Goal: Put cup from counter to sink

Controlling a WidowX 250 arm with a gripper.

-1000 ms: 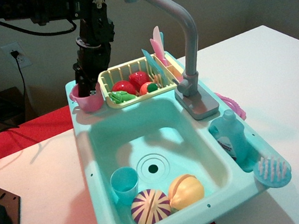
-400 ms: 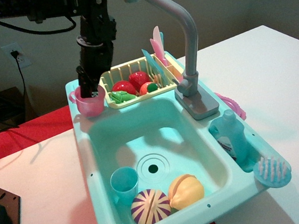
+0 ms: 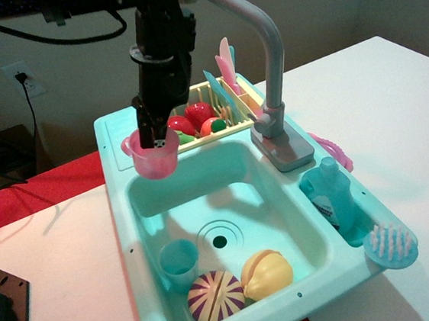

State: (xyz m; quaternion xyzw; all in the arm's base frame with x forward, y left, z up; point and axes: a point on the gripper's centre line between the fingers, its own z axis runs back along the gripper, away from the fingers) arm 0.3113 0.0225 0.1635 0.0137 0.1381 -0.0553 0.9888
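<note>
The pink translucent cup (image 3: 155, 160) hangs in the air, lifted off the teal counter (image 3: 117, 144) and held over the back-left edge of the sink (image 3: 282, 215). My black gripper (image 3: 153, 136) comes down from above and is shut on the cup's rim, one finger inside it. The cup's loop handle points left. The sink basin with its round drain lies below and to the right of the cup.
A grey faucet (image 3: 266, 63) stands at the back right. A yellow dish rack (image 3: 210, 115) with toy food sits behind the cup. In the basin lie a light-blue tumbler (image 3: 178, 262), a striped ball (image 3: 215, 298) and a yellow toy (image 3: 266, 274). A blue bottle (image 3: 333, 194) and brush (image 3: 391, 245) sit right.
My gripper has lifted the pink cup off the counter and carried it right and forward, from the back-left corner to above the basin's back-left edge.
</note>
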